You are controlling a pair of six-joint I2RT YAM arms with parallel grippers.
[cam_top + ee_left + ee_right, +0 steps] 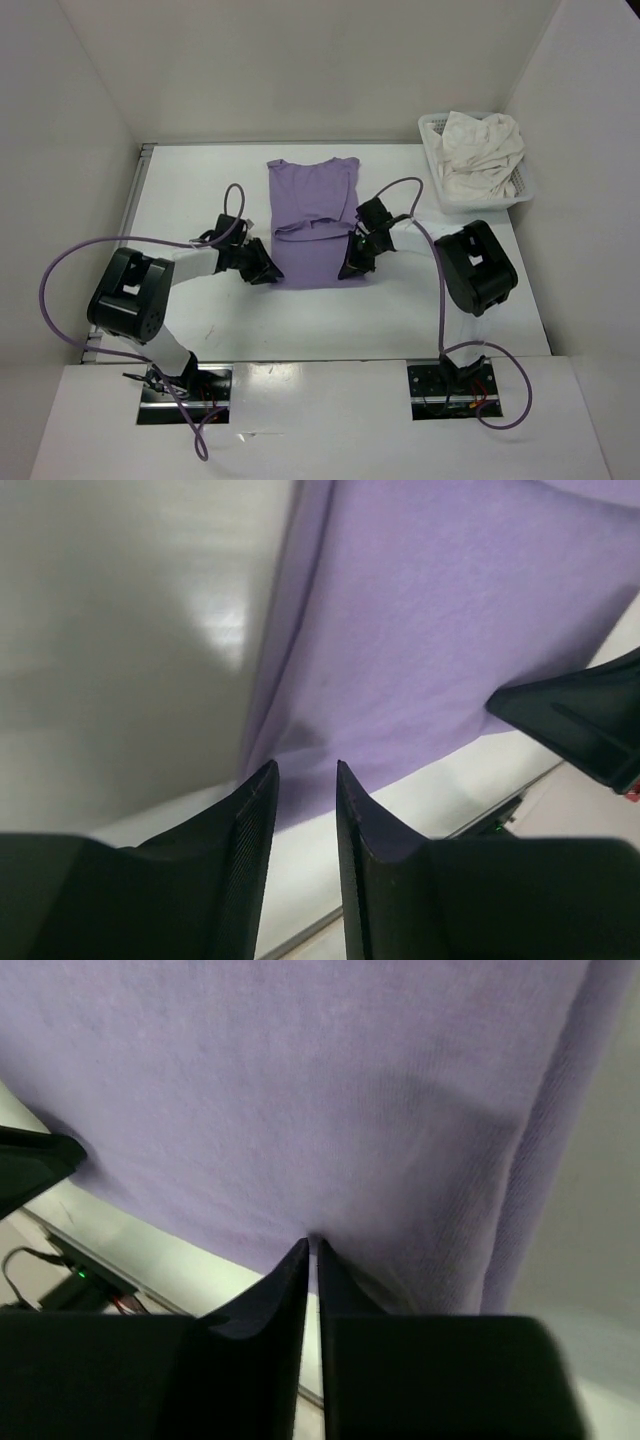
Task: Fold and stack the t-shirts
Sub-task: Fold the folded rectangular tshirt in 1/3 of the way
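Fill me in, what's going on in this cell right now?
Both arms are working the near hem of a lavender t-shirt that lies partly folded. The right end effector is pinched shut on the hem near its right corner. The left end effector sits at the left corner with its jaws apart, not gripping yet. A crumpled cream cloth waits in the white mesh basket at the far right.

A white plastic mesh basket (524, 186) sits at the far right corner of the white counter (200, 190), beside the right wall.
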